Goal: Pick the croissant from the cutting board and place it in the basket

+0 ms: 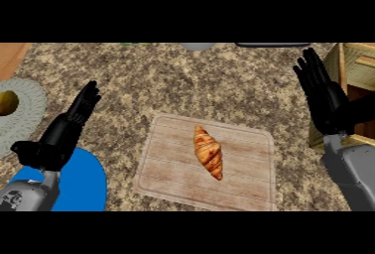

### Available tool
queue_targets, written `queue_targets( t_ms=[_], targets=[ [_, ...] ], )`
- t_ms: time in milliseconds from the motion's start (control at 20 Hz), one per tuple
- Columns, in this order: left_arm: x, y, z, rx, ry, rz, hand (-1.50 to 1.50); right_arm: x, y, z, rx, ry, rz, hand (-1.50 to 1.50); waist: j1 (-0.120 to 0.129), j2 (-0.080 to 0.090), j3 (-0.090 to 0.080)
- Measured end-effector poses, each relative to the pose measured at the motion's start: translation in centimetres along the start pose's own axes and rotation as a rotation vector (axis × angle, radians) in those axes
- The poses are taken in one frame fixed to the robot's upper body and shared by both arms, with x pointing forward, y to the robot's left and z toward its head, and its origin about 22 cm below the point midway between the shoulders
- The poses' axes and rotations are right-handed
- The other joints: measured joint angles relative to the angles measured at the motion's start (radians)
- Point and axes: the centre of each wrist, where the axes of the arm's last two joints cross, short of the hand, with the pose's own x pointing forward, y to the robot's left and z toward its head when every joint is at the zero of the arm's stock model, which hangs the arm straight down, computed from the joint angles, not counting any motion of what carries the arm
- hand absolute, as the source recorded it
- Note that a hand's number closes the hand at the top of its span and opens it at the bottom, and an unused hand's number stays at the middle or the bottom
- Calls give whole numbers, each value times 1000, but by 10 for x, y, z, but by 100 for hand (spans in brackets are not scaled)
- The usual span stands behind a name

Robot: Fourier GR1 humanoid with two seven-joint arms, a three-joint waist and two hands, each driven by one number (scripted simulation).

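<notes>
Counter's [183, 84] left edge: pale ridged round dish [33, 99] with a yellowish item [6, 103] in it. Left hand [70, 124], fingers straight, holds nothing, over a blue plate [84, 183] at the near-left corner. Cutting board [172, 173] by the near edge, croissant [208, 152] at its centre, untouched. Right hand [322, 94] near the right edge, fingers straight, empty. Slatted wooden container [359, 64] at the far-right corner, probably the basket, cut off. Step: reach. Best use the right hand, descend over the croissant's thick middle, fingers across its width.
</notes>
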Motion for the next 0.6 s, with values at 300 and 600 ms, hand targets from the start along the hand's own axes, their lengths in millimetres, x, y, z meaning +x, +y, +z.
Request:
queue_targets(
  t_ms=[300, 600],
  targets=[
    [-6, 23, -2, 159, 74, -18, 0, 26, 5, -10, 61, -89, 375, 150, 23, -16, -8],
    [-13, 22, -4, 236, 152, 18, 0, 13, 99, 6, 200, -334, 536, -150, 42, -19, -8]
  ],
)
